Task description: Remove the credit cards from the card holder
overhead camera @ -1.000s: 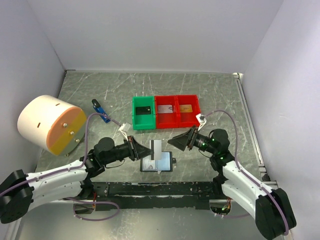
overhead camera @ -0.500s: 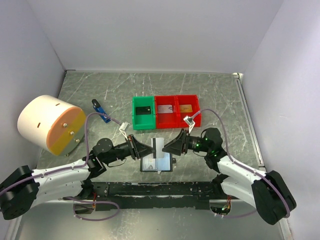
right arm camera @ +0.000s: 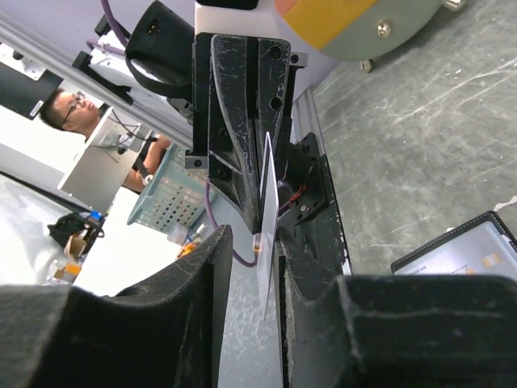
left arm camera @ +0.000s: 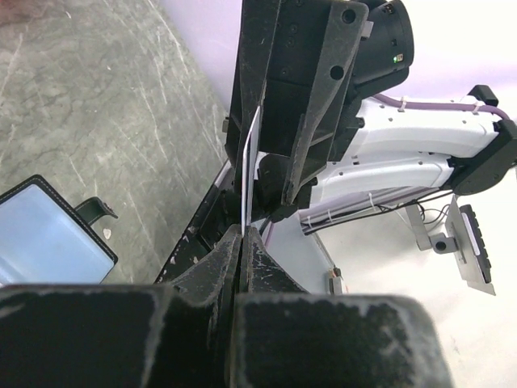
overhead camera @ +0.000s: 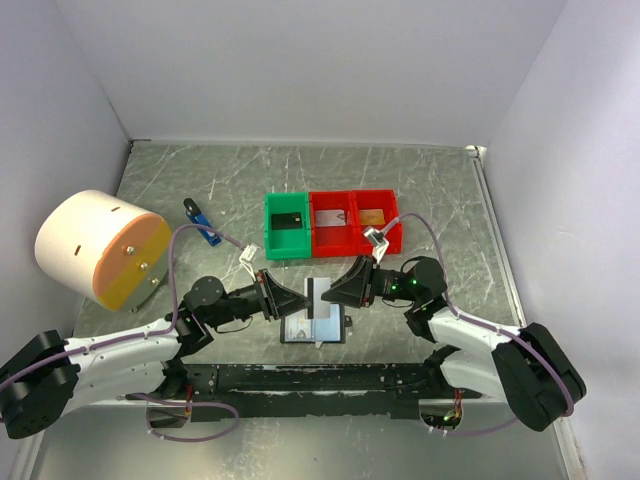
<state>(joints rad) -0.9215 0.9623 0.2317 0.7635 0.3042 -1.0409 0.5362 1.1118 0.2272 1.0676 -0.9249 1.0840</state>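
**Item 1. Card holder point(overhead camera: 312, 330).** Lies open and flat on the worktop point(overhead camera: 430, 190), closest to the arm bases and between the two arms. Its pale blue sleeve faces up. I cannot tell whether any card is left inside.

**Item 2. Held card point(overhead camera: 316, 296).** A pale credit card in the air high above the card holder and clear of it. It is edge-on to both wrist cameras. It projects from the left tool's tips straight toward the right tool, but I cannot tell whether its long or short side lies along that line.

**Item 3. Left tool point(overhead camera: 303, 300).** Clamped tight on the near end of the held card, reaching in from the left.

**Item 4. Right tool point(overhead camera: 336, 293).** Comes in from the right, nose to nose with the left tool. Its jaws stand apart, one on either side of the card's free end, with a gap showing on one face.
- Judgement: this looks like a handover in progress. The move ahead turns on the right jaws meeting flat on the card's two faces before the left lets go. The card is already inside the right tool's reach, so neither arm needs to travel.

**Item 5. Green bin point(overhead camera: 287, 196).** Beyond the tools, holding a black card point(overhead camera: 290, 222).

**Item 6. Red bins point(overhead camera: 350, 194).** Touching the green bin on its right. They hold a silver card point(overhead camera: 332, 217) and an orange-gold card point(overhead camera: 372, 218). These bins are nearer the right arm.

**Item 7. Blue stick point(overhead camera: 200, 222).** Lies left of the bins.

**Item 8. White and orange drum point(overhead camera: 100, 248).** Stands at the far left.
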